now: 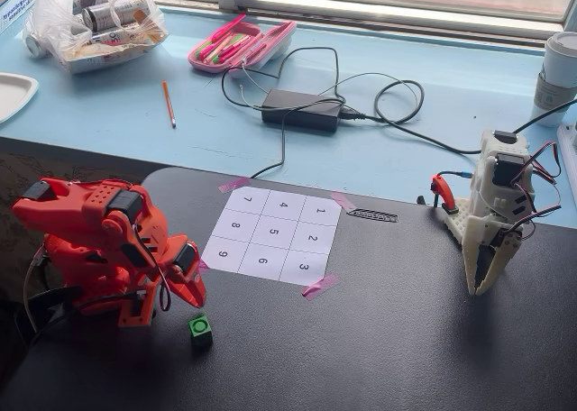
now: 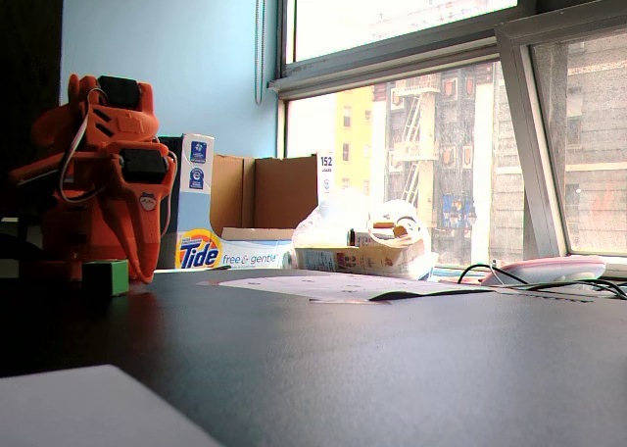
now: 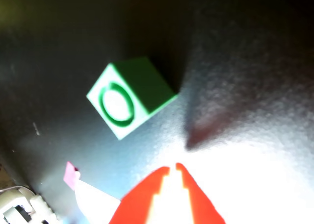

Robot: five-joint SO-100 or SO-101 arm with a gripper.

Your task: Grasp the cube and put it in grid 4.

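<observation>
The green cube (image 1: 200,328) with a dark ring on top sits on the black table, off the numbered sheet and toward the front. Grid 4 (image 1: 283,205) is the middle cell of the sheet's far row. My orange gripper (image 1: 195,294) points down just behind the cube, between it and the sheet's 9 corner. In the wrist view the cube (image 3: 130,96) lies ahead of the gripper (image 3: 172,167), apart from it. The fingertips nearly meet, with nothing between them. In another fixed view the cube (image 2: 106,276) stands in front of the gripper (image 2: 139,266).
Pink tape scraps (image 1: 320,286) hold the sheet's corners. A white second arm (image 1: 494,226) stands at the right of the table, with a small dark strip (image 1: 371,215) near it. Cables and a power brick (image 1: 301,110) lie on the blue ledge behind.
</observation>
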